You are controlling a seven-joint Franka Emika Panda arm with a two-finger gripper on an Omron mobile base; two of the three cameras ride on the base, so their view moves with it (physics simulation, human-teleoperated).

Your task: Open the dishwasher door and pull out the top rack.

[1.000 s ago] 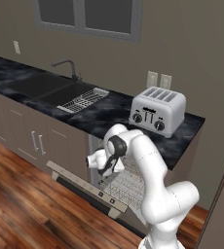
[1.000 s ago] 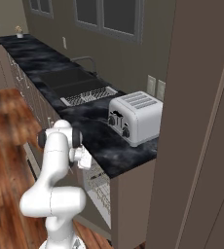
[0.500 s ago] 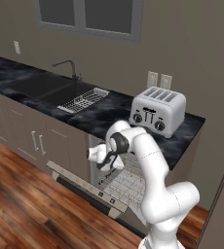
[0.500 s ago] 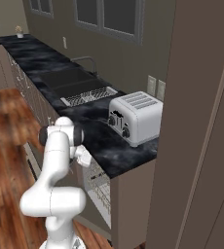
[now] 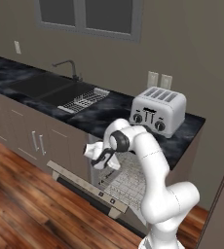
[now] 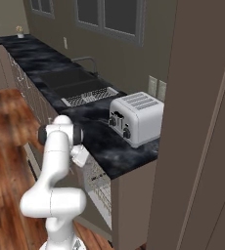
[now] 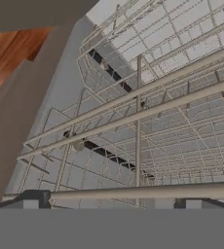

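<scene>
Dishwasher door (image 5: 92, 188) hangs dropped open below the counter (image 5: 104, 114), its pale inner face up and button strip toward the floor, which clears the way into the tub. Inside the opening sits the top rack (image 7: 148, 104), a white wire basket under the counter edge, apparently not yet drawn out. The gripper (image 5: 104, 159) reaches in at the rack's front rail, probably to hook it; I cannot tell how the jaws stand.

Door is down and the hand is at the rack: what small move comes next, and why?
Probably close the fingers on the top rack front wire, then pull outward. The dishwasher door already lies open, and the gripper sits right at the rack's front bars, which span the hand view.
</scene>
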